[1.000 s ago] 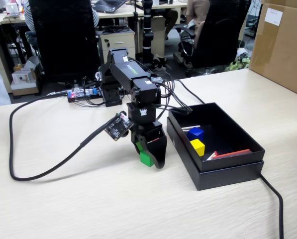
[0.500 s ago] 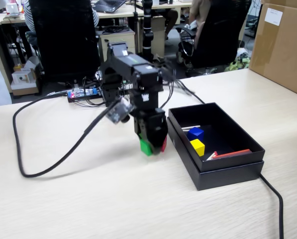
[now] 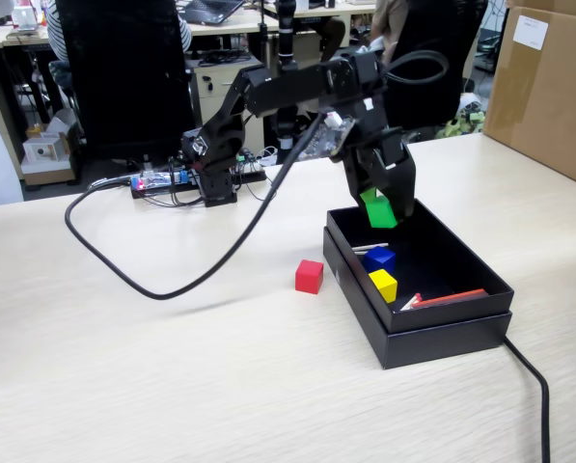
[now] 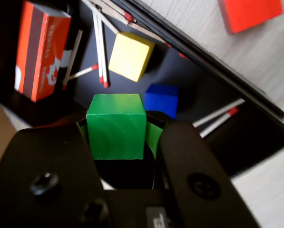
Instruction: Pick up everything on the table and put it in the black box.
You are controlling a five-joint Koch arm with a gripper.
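My gripper hangs over the far end of the black box and is shut on the green cube, held above the box floor. In the wrist view the green cube sits between the two black jaws of the gripper. The blue cube and the yellow cube lie inside the box; both show in the wrist view, blue and yellow. The red cube lies on the table just left of the box, and shows at the wrist view's top right.
A red matchbox and loose matches lie in the box. A brown carton stands at the back right. A black cable loops across the table left of the red cube; another cable runs from the box's near corner.
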